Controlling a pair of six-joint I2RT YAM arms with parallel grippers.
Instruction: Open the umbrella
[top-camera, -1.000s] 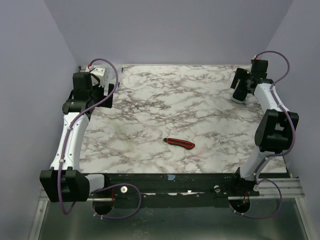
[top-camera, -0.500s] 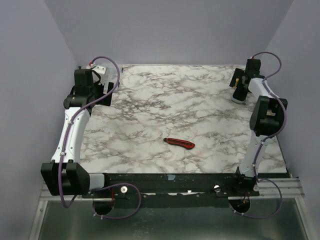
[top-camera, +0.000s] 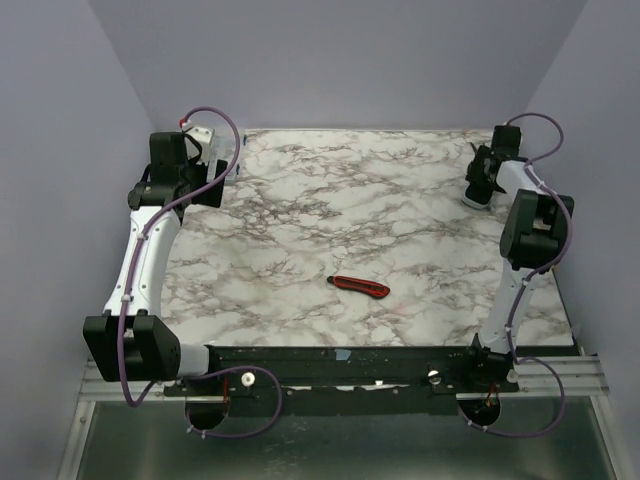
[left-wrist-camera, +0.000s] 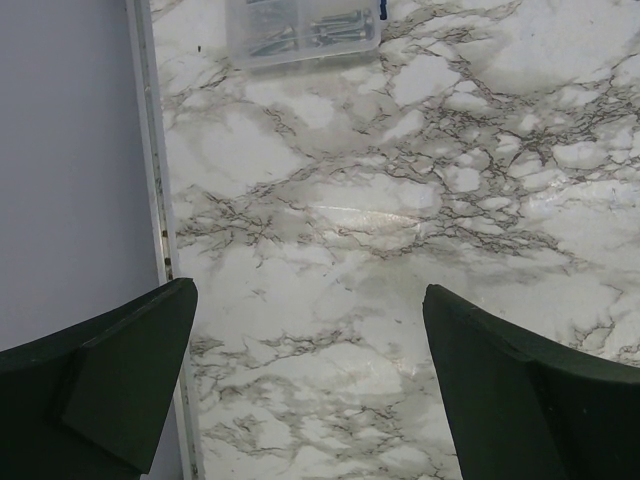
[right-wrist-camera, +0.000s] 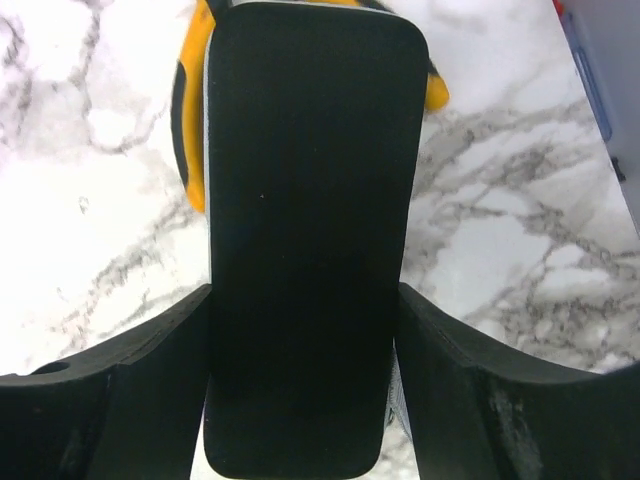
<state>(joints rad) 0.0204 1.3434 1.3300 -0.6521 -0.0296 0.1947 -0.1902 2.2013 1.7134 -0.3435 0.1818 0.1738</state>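
Observation:
No umbrella shows in any view. My right gripper (right-wrist-camera: 303, 290) is at the table's far right corner (top-camera: 480, 186). Its fingers press both sides of a flat black slab with rounded corners (right-wrist-camera: 310, 200). A yellow and black item (right-wrist-camera: 190, 130) lies on the marble behind the slab, mostly hidden by it. My left gripper (left-wrist-camera: 310, 290) is open and empty, above bare marble at the far left edge (top-camera: 205, 180).
A red-and-black utility knife (top-camera: 359, 286) lies near the middle front of the marble table (top-camera: 330, 220). A clear box of screws (left-wrist-camera: 300, 30) sits at the far left corner. Lilac walls close in left, back and right. The blue-edged box (right-wrist-camera: 600, 90) stands by the left wall.
The right arm has lowered its gripper toward the table at the far right corner. The left arm has shifted slightly back. The knife has not moved.

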